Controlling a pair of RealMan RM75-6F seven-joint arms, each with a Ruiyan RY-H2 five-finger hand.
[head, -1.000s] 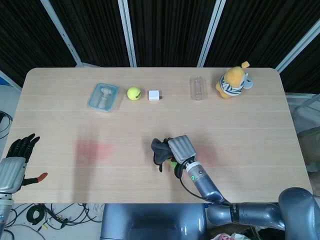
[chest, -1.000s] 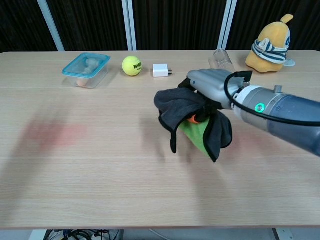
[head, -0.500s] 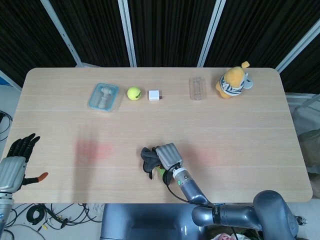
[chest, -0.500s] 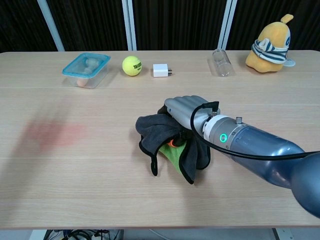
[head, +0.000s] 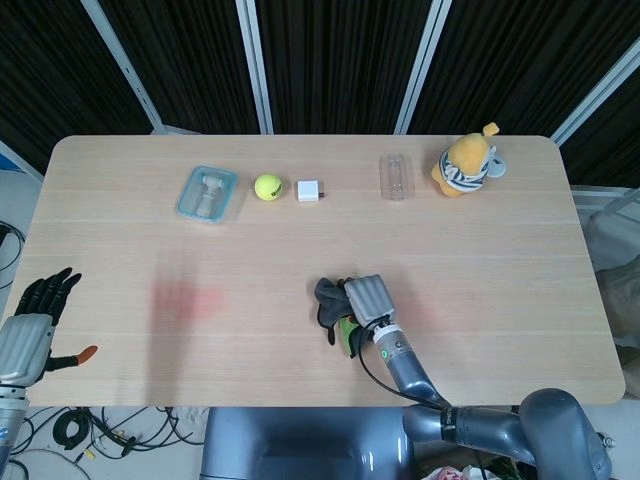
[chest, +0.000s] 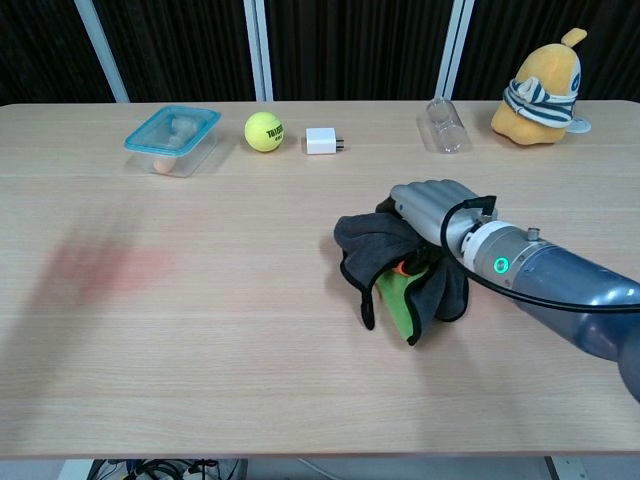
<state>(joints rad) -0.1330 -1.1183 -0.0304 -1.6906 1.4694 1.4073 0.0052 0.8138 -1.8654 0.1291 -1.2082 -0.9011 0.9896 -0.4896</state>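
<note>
My right hand (head: 366, 298) (chest: 432, 206) lies on a dark grey cloth (head: 330, 303) (chest: 375, 245) with a green underside, near the table's front middle. Its fingers grip the bunched cloth, which trails to the hand's left and touches the wood. My left hand (head: 35, 310) hovers over the table's front left corner with its fingers spread and nothing in it; the chest view does not show it.
Along the far side stand a clear lidded box (head: 207, 193) (chest: 172, 138), a tennis ball (head: 267, 187) (chest: 264, 131), a white charger (head: 309, 191) (chest: 322, 141), a lying clear cup (head: 396, 177) (chest: 442, 124) and a yellow plush toy (head: 464, 163) (chest: 543, 88). A faint red stain (head: 188, 300) marks the wood.
My right hand lowered the cloth onto the table, left and toward the front edge, then dragged it back to the right. The left hand has stayed still.
</note>
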